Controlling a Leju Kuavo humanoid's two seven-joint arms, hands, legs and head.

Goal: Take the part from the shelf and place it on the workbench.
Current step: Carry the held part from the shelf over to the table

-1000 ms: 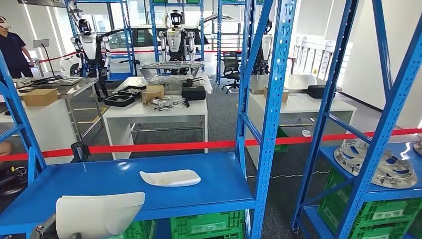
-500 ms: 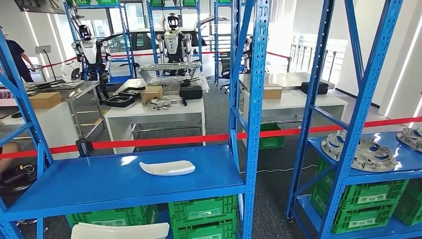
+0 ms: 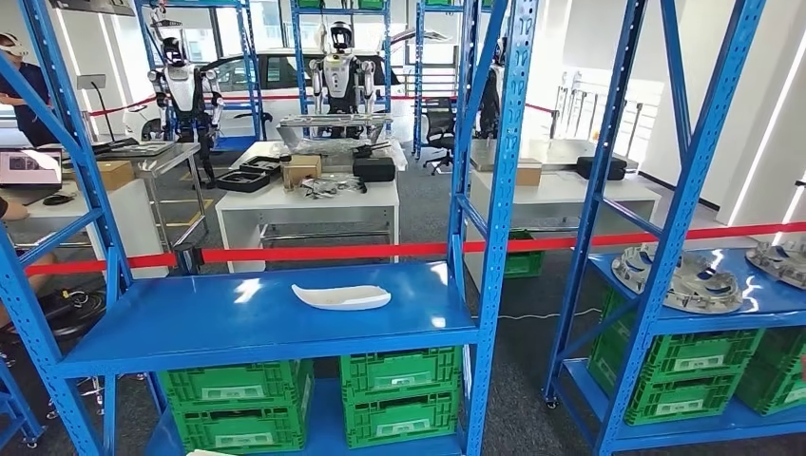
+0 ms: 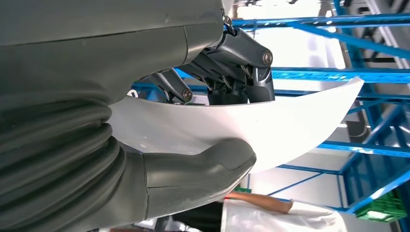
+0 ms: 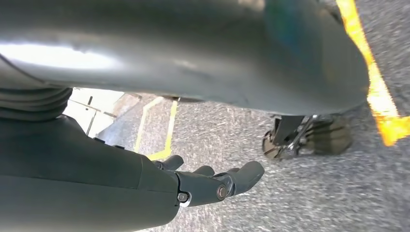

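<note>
**A:** Looking at the left wrist view, the left robot hand point(image 4: 212, 111) has the white part point(image 4: 290, 123) clamped: thick thumb pressed on one face, dark fingers point(image 4: 241, 63) folded over the opposite face. So the part is off the shelf and in the hand, carried in the air in front of the blue racking.

**B:** And the right robot hand point(image 5: 212, 186)?

**A:** Hanging over the grey floor point(image 5: 290, 193), fingers loosely extended and apart, nothing in it.

**B:** How do you think the part handles?

**A:** It reads as a thin curved shell, probably moulded plastic: light, fairly stiff, smooth and likely a bit slippery. The hold sits near one end, so the long tapering tip sticks out unsupported. I'd guess it could pivot in the grip if the arm swings fast. A hold nearer the middle would balance better.

**B:** There's a second piece on the blue shelf point(image 3: 190, 332)?

**A:** Yes, a similar white shell point(image 3: 341, 297) lies flat on it, near the middle, in the head view. Green crates point(image 3: 399, 394) stand below.

**B:** Where would it go?

**A:** A white worktop point(image 3: 314, 204) stands beyond the red barrier tape point(image 3: 314, 254), already carrying boxes and trays. Whether that is the intended workbench, I can't tell. A thin edge like this may chip or scuff if dropped, so a gentle set-down seems wise.
</note>
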